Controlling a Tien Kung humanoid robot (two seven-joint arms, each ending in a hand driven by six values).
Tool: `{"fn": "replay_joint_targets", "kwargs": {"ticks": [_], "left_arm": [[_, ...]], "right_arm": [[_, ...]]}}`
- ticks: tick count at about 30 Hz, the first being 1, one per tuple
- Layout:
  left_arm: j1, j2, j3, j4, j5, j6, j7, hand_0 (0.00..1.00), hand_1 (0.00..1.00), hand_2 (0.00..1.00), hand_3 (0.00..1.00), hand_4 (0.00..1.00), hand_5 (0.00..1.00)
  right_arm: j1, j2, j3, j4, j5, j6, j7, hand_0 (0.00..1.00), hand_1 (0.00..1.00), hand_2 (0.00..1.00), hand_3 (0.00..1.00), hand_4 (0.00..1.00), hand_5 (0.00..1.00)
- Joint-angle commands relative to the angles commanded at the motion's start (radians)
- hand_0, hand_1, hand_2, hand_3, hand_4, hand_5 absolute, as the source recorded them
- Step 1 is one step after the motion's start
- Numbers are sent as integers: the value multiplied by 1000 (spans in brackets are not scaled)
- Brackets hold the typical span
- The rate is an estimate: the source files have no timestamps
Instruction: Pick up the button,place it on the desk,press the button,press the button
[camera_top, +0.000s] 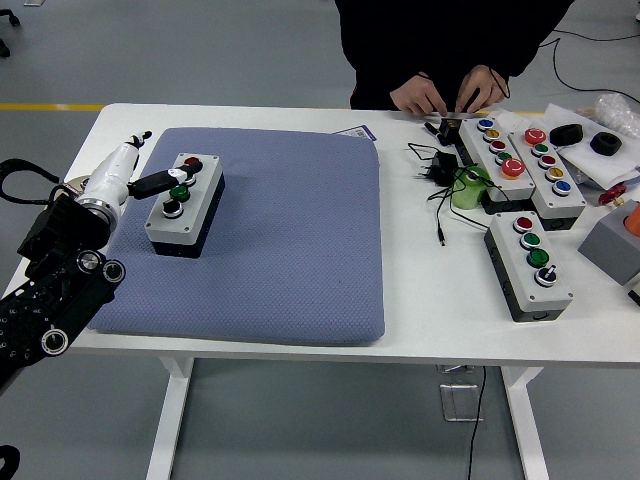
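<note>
A grey button box (184, 205) with a red, a green and a white-black button lies on the left part of the blue-grey mat (290, 230). My left hand (150, 170) comes in from the left edge; its white palm sits beside the box and one dark finger (160, 182) stretches over the box's top to the red button. Its other fingers point away, holding nothing. My right arm does not show.
On the right of the table (420, 320) lie several more button boxes (528, 264), a black power adapter with cable (441, 168) and a green roll (468, 186). A person at the far side handles a small part with both hands (445, 97). Bagged parts lie far right.
</note>
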Motion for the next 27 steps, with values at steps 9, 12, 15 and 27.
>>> {"fn": "replay_joint_targets", "kwargs": {"ticks": [9, 12, 15, 27], "left_arm": [[-11, -31, 42, 49, -2, -14, 28, 998, 998, 998, 998, 998, 733], [-21, -44, 50, 71, -1, -15, 39, 998, 998, 998, 998, 998, 733], [-29, -52, 55, 89, -5, -25, 44, 998, 998, 998, 998, 998, 732], [-69, -81, 96, 172, 51, -90, 87, 998, 998, 998, 998, 998, 729]], "right_arm": [[-1, 0, -1, 0, 3, -1, 0, 751, 708, 718, 586, 184, 141], [-1, 0, -2, 0, 3, -1, -1, 751, 708, 718, 586, 184, 141], [-2, -1, -3, 0, 3, -1, -1, 751, 708, 718, 586, 184, 141], [-9, -3, 0, 0, -4, -1, -3, 752, 706, 718, 587, 184, 141]]}}
